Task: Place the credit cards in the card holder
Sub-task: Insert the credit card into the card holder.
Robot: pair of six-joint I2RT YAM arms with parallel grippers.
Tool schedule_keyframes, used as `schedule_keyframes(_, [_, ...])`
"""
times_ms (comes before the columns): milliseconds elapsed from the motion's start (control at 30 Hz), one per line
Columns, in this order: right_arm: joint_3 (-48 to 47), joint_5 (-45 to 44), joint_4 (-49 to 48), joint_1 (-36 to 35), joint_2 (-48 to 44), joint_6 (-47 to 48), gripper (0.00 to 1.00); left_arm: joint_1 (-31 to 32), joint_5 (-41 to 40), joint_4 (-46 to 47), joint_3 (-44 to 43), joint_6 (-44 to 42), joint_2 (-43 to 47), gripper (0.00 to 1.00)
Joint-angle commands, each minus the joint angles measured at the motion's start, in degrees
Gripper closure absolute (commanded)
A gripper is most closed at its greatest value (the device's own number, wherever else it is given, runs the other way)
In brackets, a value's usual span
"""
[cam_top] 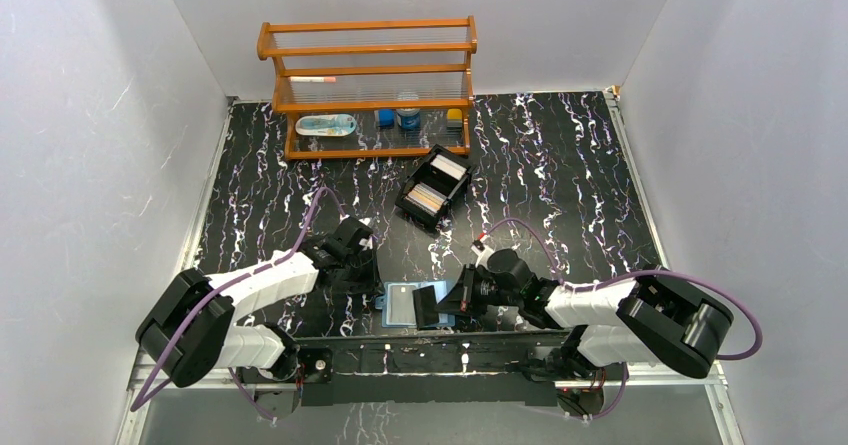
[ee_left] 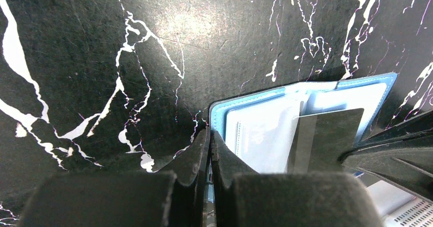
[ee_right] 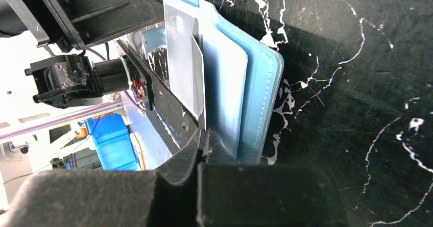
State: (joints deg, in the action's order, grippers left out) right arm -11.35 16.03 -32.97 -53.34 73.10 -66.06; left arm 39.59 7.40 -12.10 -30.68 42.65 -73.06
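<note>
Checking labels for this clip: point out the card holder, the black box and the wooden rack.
card holder [cam_top: 400, 303], top view, light-blue open face.
black box [cam_top: 436, 183], top view, divider between compartments.
wooden rack [cam_top: 368, 26], top view, top rail.

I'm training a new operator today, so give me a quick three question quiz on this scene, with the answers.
1. True or false: the holder lies closed on the table.
2. The card stacks sit: A in the box; B on the holder; C between a gripper's fingers.
3. Fill in: the left gripper and right gripper are both ___.
Key: 1 false, it lies open; 2 A; 3 shut, each pinching part of the holder.
</note>
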Motion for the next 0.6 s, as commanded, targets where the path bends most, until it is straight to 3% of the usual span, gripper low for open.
schedule_keyframes(0, [-0.92,-1.88,-1.79,-0.24,0.11,0.77,1.0,0.17,-1.28,-4.4,1.76,-0.27,0.06,1.0])
schedule_keyframes(367, [-2.27,-3.64,-10.26,-0.27,5.48,-0.55,1.0,0.16,1.21,-3.27,4.81,3.26,4.63,1.0])
schedule_keyframes(567, [-3.87,-4.54,-9.93,-1.64,7.47,-0.98,1.0,0.14,2.79,-0.91,4.95,4.66,4.3,1.0])
